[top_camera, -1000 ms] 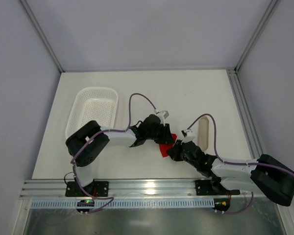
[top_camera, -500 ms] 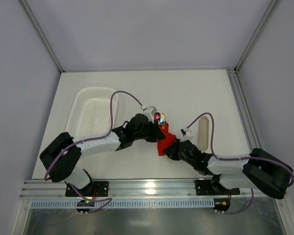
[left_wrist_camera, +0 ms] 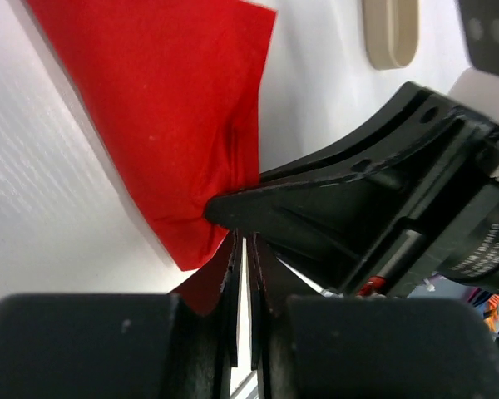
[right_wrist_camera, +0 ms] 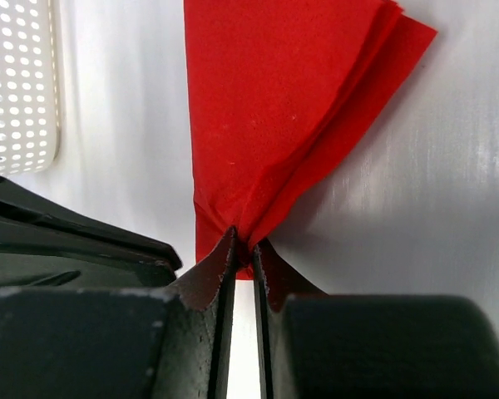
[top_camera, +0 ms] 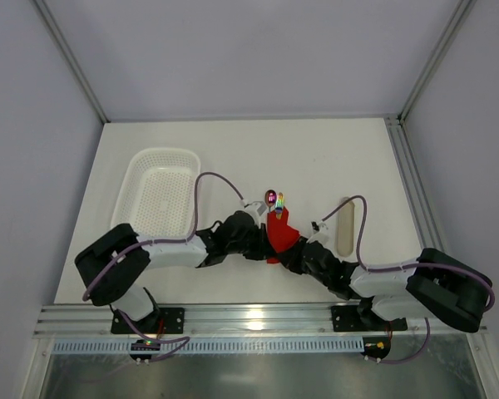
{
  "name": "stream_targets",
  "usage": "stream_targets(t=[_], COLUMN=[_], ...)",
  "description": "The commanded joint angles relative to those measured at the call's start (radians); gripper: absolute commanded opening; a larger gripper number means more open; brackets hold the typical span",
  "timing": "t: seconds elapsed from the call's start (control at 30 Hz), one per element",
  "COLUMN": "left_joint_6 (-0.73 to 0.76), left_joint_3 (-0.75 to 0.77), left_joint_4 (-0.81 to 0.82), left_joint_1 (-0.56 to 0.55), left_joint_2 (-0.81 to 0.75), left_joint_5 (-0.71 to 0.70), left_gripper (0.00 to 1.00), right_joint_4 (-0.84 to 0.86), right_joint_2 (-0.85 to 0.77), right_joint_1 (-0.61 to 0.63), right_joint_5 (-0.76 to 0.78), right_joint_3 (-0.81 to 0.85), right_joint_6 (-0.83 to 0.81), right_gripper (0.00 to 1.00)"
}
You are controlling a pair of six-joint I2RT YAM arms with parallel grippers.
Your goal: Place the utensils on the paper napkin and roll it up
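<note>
Fingers of right gripper pinch the near corner of the paper napkin, paper puckering at the tips; left gripper narrowed to a slit at that same corner, can't tell if it holds paper. Heads of the utensils poke out past napkin's far end.

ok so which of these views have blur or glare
top external: sharp, evenly lit, glare on the metal rail; left wrist: napkin crisp, left tool close and soft; right wrist: napkin fibres sharp, right tool blurred, streaky sheen on the table
</note>
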Motion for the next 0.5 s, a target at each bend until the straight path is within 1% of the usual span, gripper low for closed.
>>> stream_targets(t=[0.0, 0.13, 0.4, 0.47], left_joint_6=[-0.011, 0.007, 0.013, 0.016], left_joint_3=[-0.016, -0.005, 0.004, 0.004], left_joint_4=[0.054, 0.034, 0.004, -0.001], left_joint_1=[-0.016, -0.050, -0.069, -0.072], left_joint_2=[0.034, 0.074, 0.125, 0.125], left_joint_5=[-0.017, -0.052, -0.097, -0.100], left_gripper=[0.08, 0.08, 0.07, 0.07], right_joint_4=[-0.015, -0.034, -0.055, -0.087], right_joint_2=[-0.006, -0.033, -0.093, -0.106], right_joint_1=[0.013, 0.013, 0.013, 0.015], right_joint_5=[0.055, 0.058, 0.046, 0.043], right_joint_3=[-0.029, -0.032, -0.040, -0.032], right_joint_6=[0.039, 0.047, 0.046, 0.046], right_gripper=[0.14, 0.15, 0.22, 0.24])
